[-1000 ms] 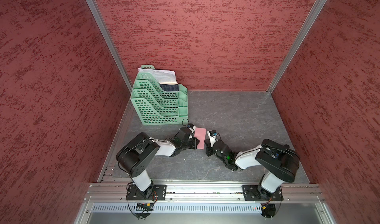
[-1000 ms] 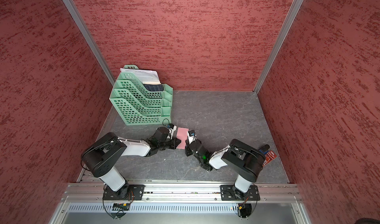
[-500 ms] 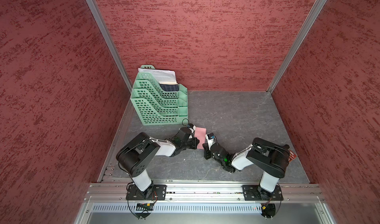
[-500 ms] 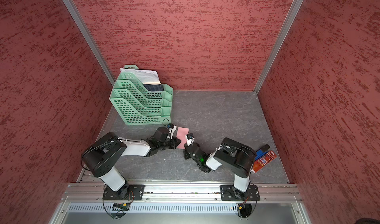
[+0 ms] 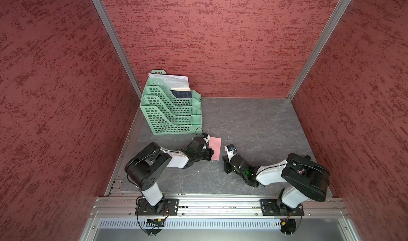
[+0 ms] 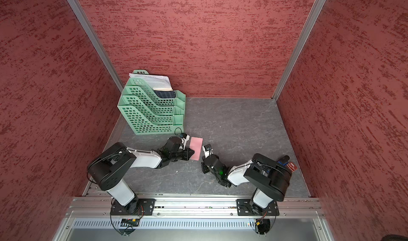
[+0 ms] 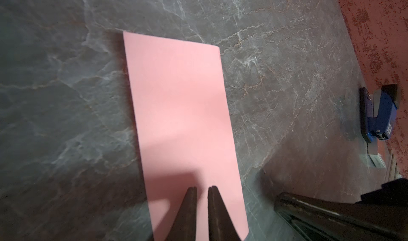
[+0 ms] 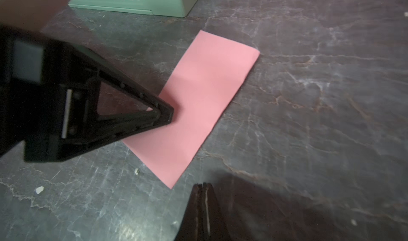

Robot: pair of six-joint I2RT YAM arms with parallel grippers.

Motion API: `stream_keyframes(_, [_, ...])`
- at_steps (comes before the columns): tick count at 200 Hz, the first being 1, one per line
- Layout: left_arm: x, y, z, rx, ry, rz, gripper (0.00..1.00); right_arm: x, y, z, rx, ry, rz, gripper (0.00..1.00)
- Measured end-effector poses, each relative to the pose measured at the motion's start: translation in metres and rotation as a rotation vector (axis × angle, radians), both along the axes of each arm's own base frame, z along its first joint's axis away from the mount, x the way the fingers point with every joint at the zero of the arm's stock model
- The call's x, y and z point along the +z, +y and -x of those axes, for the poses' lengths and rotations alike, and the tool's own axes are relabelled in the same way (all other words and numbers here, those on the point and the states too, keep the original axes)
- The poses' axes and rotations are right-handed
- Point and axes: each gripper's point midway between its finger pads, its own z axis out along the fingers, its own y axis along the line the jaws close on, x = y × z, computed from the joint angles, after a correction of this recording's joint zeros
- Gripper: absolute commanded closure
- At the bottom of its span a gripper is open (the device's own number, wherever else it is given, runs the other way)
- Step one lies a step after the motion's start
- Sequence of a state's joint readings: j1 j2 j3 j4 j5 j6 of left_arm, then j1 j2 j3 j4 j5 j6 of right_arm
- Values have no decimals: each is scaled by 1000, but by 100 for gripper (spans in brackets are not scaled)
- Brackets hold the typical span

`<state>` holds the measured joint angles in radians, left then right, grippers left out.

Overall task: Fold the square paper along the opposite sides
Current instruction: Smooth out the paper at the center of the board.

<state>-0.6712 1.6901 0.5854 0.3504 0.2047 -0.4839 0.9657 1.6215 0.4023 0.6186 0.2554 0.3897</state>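
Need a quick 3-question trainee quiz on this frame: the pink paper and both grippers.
1. True or false: the pink paper is crumpled into a ball.
2. Whose tips rest on the pink paper? A) left gripper B) right gripper C) neither
3. Fill in: the right gripper's jaws are ____.

Key: 1 false, it lies flat as a narrow rectangle; 2 A; 3 shut.

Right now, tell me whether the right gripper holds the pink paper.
No, the right gripper is shut beside the pink paper, over the bare tabletop.
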Motion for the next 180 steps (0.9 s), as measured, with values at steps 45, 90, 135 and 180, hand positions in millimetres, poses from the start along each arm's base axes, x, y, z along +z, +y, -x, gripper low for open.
stream_keyframes(45, [0,0,0,0,0,0,84,-9,27,-5,60,14,-1,100])
stream_keyframes(90, [0,0,0,0,0,0,84,-12,30,-7,60,17,2,100])
stream_keyframes(135, [0,0,0,0,2,2,84,-13,27,-5,35,40,-21,100])
stream_keyframes(180, [0,0,0,0,3,3,84,-14,11,3,-11,70,-15,100])
